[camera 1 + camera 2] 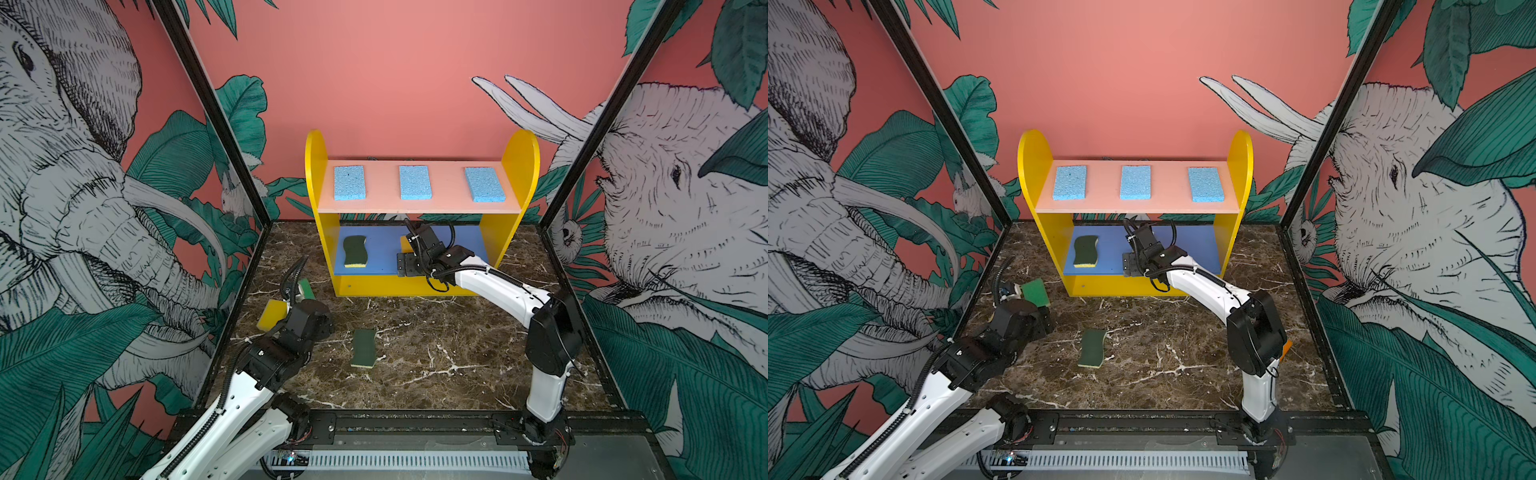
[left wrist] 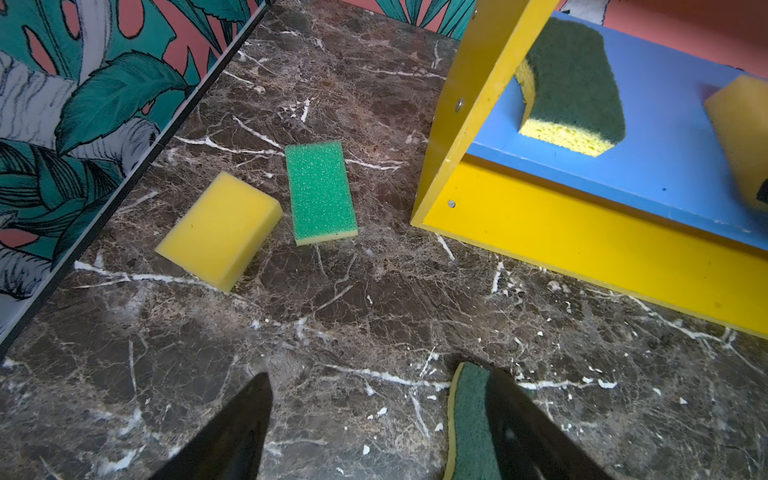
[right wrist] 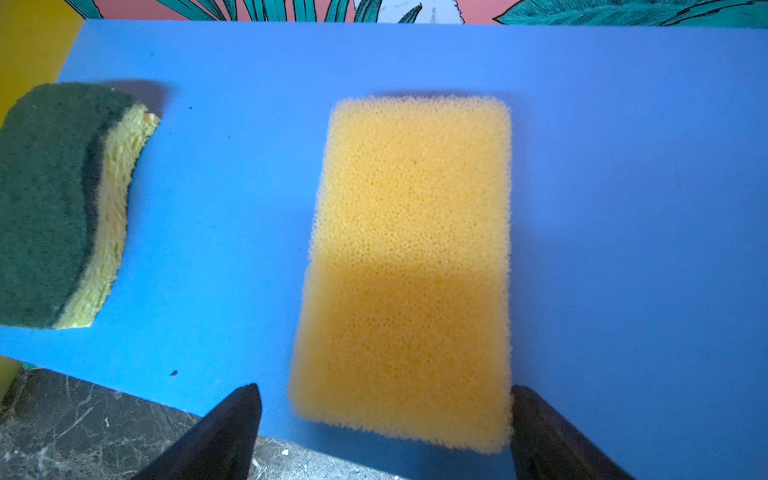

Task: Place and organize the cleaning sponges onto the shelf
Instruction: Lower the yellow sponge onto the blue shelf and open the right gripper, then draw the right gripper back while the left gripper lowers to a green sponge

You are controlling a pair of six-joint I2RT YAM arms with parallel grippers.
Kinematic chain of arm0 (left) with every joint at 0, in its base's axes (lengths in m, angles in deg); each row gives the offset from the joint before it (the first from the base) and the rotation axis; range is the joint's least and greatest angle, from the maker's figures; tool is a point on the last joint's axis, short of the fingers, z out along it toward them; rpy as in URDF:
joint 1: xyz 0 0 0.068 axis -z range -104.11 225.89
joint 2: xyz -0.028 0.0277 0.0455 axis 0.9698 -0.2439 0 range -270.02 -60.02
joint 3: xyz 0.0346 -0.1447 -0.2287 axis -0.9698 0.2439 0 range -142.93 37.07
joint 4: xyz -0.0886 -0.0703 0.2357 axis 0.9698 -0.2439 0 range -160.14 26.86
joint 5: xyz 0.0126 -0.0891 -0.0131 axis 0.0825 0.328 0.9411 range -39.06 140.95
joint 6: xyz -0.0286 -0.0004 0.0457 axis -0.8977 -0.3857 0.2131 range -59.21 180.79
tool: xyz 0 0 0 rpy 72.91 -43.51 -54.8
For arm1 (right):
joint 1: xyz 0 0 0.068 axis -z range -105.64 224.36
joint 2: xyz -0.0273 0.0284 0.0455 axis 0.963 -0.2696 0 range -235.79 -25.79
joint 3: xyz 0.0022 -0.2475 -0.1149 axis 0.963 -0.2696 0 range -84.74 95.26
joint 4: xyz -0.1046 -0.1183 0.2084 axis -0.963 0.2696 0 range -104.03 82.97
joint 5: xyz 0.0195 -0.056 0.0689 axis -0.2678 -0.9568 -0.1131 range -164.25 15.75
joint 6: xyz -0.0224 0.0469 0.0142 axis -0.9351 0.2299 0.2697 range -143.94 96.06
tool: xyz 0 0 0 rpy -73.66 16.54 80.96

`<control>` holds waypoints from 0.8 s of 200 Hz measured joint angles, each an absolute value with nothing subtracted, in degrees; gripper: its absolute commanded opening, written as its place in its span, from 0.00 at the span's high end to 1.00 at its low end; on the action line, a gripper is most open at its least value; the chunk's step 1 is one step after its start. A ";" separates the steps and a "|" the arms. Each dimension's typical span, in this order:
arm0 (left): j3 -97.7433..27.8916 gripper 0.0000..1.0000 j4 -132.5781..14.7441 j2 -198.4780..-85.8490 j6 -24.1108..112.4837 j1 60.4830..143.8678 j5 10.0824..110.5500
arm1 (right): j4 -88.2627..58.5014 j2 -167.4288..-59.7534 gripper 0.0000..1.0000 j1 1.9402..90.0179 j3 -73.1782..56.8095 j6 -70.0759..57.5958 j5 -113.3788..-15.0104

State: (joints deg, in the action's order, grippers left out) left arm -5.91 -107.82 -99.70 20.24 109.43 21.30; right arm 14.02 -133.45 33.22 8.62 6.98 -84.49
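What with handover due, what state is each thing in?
Blue sponges, three flat on top board.
Shelved wavy sponge, flat on blue board.
Orange sponge, flat on blue board.
Other wavy sponge, on table.
Yellow sponge, on table.
Green sponge, on table.
Left claw, open, empty.
Right claw, open, flanking orange sponge.

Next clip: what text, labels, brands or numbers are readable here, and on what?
No readable text anywhere.
The shelf, blue sponges and orange-yellow sponge carry no print.
A tiny white mark on the right arm is too small to read.
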 measured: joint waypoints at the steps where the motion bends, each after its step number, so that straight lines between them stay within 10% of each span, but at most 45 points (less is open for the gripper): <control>1: -5.91 0.18 -107.82 -99.70 20.24 109.43 21.30 | 14.02 -133.45 0.07 33.22 8.62 6.98 -84.47; 160: -5.82 0.17 -108.04 -99.33 20.26 109.43 21.25 | 18.07 -132.14 0.06 32.36 7.18 7.35 -88.25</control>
